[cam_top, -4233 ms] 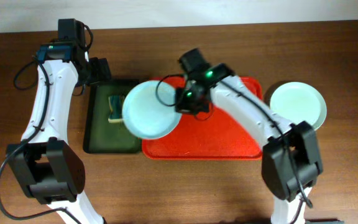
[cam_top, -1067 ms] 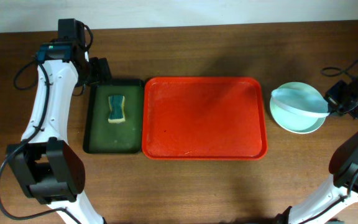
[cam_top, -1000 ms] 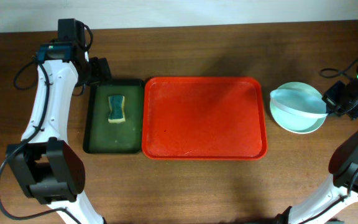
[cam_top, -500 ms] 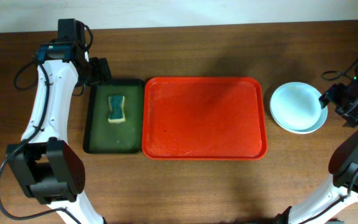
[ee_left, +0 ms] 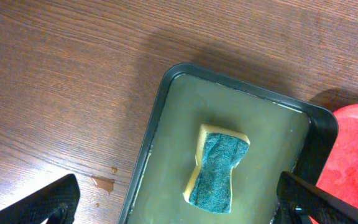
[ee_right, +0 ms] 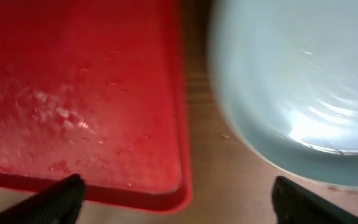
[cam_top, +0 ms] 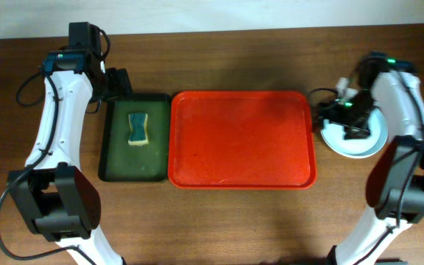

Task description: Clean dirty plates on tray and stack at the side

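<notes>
Sponge [cam_top: 137,129] in narrow tray [cam_top: 116,163] — wide tray [cam_top: 241,140] alongside — plates [cam_top: 359,148] at its right

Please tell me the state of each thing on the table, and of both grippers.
red tray: empty, with wet-looking spots
plates: stacked on the table beside the red tray, not held
green tray: holds the sponge
sponge: lying flat, untouched
left gripper: open, above the sponge
right gripper: open, holding nothing

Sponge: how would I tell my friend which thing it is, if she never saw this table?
Find the big red tray in the middle. Beside it, on its left in the overhead view, sits a narrower dark green tray. The sponge lies alone inside it: yellow with a rough teal top and a pinched middle.
</notes>
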Tool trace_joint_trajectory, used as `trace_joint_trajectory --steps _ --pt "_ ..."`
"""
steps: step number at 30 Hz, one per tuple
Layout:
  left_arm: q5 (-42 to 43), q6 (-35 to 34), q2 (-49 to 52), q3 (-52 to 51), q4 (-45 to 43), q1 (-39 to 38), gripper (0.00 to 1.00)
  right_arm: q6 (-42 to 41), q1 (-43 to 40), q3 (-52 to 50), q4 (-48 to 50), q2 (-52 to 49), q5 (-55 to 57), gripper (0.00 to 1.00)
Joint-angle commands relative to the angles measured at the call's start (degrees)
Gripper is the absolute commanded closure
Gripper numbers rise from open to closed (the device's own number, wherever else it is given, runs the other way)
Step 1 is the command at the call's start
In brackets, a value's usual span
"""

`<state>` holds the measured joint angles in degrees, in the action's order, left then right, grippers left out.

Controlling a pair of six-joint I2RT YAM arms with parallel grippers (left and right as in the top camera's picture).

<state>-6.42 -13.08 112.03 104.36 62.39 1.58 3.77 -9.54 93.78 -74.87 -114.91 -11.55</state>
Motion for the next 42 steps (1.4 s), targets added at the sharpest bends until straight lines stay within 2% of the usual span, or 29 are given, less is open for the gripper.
trace_joint_trajectory --steps 1,6,15,18,26,33,37,39,42 --pt "0.2 0.3 0.0 0.3 0.1 -0.1 0.01 2.4 6.5 -0.2 0.4 1.1 3.4 0.01" --pt "0.2 0.3 0.0 0.3 0.1 -0.1 0.01 2.4 11.8 -0.2 0.4 1.1 3.4 0.01" --pt "0.1 0.3 0.0 0.3 0.1 -0.1 0.01 2.4 12.2 -0.7 1.5 0.9 3.4 0.02" --pt "0.2 0.3 0.0 0.3 0.1 -0.1 0.01 2.4 14.8 -0.7 2.6 3.3 3.4 0.01" --pt "0.1 0.3 0.0 0.3 0.1 -0.1 0.01 2.4 27.6 -0.7 3.8 36.4 3.4 0.02" --pt "0.1 0.3 0.0 0.3 0.1 -0.1 0.01 3.4 27.8 -0.7 2.3 64.5 12.7 0.02" --pt "0.1 0.3 0.0 0.3 0.1 -0.1 0.01 5.9 27.8 -1.6 3.5 78.7 13.4 0.02" --pt "0.1 0.3 0.0 0.3 0.1 -0.1 0.01 5.9 26.7 -5.6 6.5 88.5 13.4 0.01" --pt "0.1 0.3 0.0 0.3 0.1 -0.1 0.01 5.9 24.4 -12.9 7.2 97.3 13.3 0.01"
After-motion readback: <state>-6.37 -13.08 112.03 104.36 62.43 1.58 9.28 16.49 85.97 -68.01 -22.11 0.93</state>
